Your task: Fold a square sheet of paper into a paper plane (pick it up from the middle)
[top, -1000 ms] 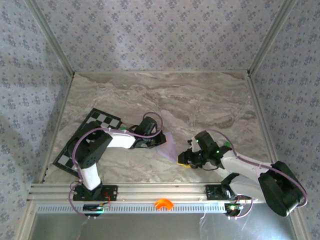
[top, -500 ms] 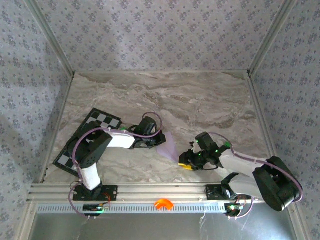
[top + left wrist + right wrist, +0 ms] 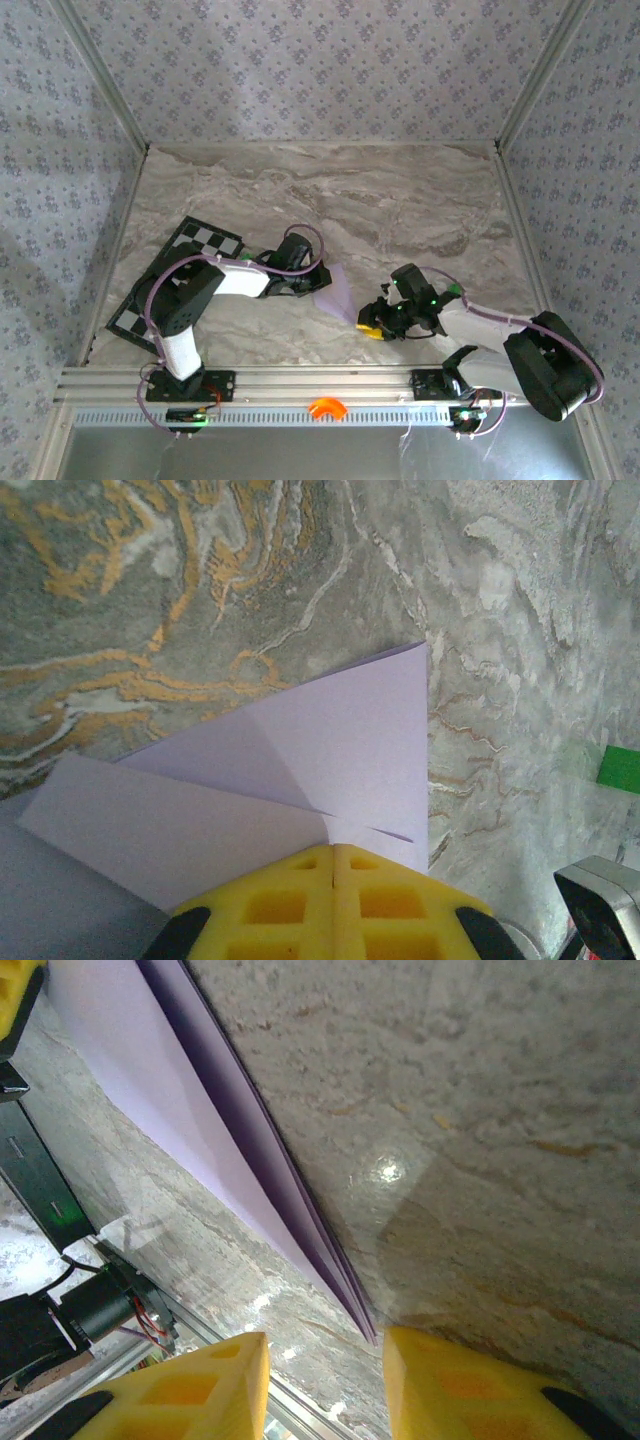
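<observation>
1. The paper (image 3: 337, 292), pale lilac and folded to a pointed, creased shape, lies near the front middle of the marble table (image 3: 400, 200), between the two arms
2. The left gripper (image 3: 335, 875) has its yellow pads pressed together, pinching the wide end of the paper; the folded layers fan out from the pads across the table
3. The right gripper (image 3: 325, 1370) is spread, its two yellow fingers (image 3: 190, 1390) apart with a clear gap between them
4. In the right wrist view the paper's sharp tip reaches the mouth of that gap, its stacked edges showing as dark lilac lines; whether a finger touches it I cannot tell
5. From above, the right gripper sits low, just beside the paper's near right tip, and the left gripper is at its left edge
6. The checkerboard (image 3: 208, 238) lies at the left, partly under the left arm
7. A green block (image 3: 622, 769) shows at the right edge of the left wrist view, apart from the paper
</observation>
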`<state>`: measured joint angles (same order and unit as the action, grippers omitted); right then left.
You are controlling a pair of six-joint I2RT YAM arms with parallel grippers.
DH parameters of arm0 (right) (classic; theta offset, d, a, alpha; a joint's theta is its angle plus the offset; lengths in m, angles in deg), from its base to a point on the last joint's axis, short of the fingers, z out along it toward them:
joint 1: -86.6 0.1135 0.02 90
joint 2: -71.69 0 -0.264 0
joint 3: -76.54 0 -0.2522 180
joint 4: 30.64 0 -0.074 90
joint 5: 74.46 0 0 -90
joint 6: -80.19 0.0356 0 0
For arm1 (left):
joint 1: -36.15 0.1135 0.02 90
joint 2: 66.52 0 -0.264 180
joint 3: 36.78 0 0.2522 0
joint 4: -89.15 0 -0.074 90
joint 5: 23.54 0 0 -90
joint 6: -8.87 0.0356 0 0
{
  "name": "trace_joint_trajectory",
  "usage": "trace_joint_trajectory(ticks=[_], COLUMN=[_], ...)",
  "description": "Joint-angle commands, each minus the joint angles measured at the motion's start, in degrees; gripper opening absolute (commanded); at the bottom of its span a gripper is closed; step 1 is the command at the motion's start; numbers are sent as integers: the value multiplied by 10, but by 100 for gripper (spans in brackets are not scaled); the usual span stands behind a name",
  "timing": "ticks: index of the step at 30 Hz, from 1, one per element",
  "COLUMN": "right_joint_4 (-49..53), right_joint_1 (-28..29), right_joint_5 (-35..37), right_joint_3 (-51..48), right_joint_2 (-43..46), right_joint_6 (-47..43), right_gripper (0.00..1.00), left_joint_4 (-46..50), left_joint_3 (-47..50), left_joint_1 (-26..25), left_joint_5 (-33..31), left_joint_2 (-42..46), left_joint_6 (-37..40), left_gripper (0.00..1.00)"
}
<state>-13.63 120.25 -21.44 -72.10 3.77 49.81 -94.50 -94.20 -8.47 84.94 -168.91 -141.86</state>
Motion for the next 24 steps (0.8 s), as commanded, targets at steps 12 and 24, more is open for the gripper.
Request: trace_joint_trajectory(ticks=[12,24], right_joint_4=[38,0], right_joint_1=[36,57], right_joint_5=[81,99], right_joint_3=[39,46], right_joint_2=[-12,0], right_joint_6=[-38,-24], right_gripper=[35,35], left_joint_4=[31,26], left_joint_3=[14,17], left_joint_1=[3,3], left_joint_5=[-1,0], left_joint_2=[-12,-11], left_joint_6=[-4,-6], left_gripper=[5,5])
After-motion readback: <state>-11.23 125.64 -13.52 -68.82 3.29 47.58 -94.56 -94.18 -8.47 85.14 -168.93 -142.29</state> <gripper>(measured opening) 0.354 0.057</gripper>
